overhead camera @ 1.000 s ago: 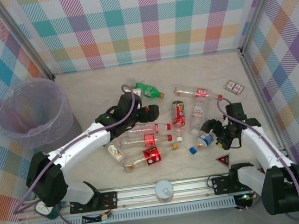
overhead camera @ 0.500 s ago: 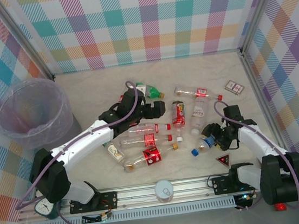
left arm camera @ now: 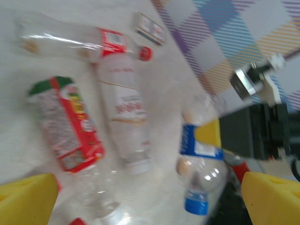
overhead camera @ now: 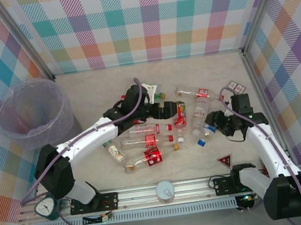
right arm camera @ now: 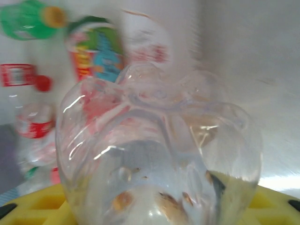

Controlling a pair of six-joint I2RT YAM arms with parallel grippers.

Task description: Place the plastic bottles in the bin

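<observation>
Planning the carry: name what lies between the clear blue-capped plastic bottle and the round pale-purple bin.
In the top view, red-labelled clear bottles and the white left arm lie there.

Lit brightly and evenly from overhead, threw only faint soft shadows, smeared by motion blur in the left wrist view, went soft on the close clear bottle (right arm camera: 159, 159)

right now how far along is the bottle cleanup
Early. Done: no bottle is clearly visible inside the bin. In hand: the right gripper grips a blue-capped bottle; the left gripper hangs open, empty. Left: the other bottles lie scattered on the table.
</observation>
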